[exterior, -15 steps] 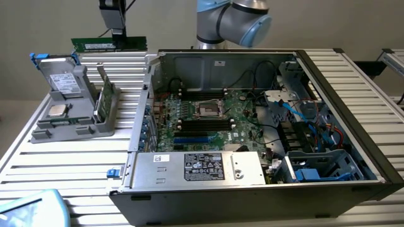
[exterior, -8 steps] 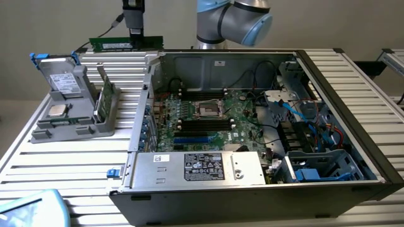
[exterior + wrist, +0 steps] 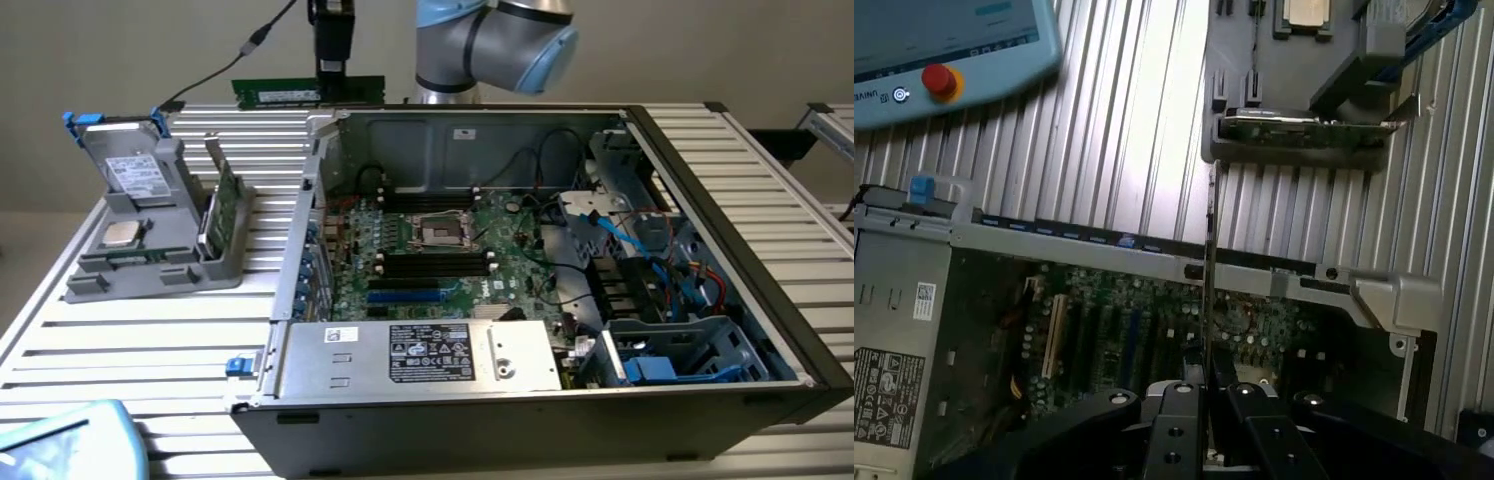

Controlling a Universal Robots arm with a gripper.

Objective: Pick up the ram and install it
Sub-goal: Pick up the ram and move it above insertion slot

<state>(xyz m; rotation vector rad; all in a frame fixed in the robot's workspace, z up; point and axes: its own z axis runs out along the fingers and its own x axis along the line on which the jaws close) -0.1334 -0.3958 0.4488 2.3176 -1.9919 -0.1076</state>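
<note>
Slats of pale metal form the table (image 3: 134,345), and on it we see an open computer case (image 3: 534,440) with its motherboard (image 3: 441,250) exposed and a silver power supply (image 3: 414,355) at the near end. At the far side, just to the exterior view's left of the arm (image 3: 497,40), the gripper (image 3: 330,68) hangs over the far left corner of the case. Its jaws stand narrow, pinched on the ram (image 3: 287,93), which we see as a long green stick held level, with its length running across the exterior view. It is not yet in any slot. From the wrist, the stick appears edge-on as a thin dark line reaching out from between the two black fingers (image 3: 1174,420), with the case's left wall and the board beneath it. Well apart from it, on the exterior view's left part of the table, a grey holder (image 3: 94,285) carries a wider green card (image 3: 220,215) standing upright. A teach pendant (image 3: 60,440) with a red button (image 3: 939,80) lies at the near left corner.
</note>
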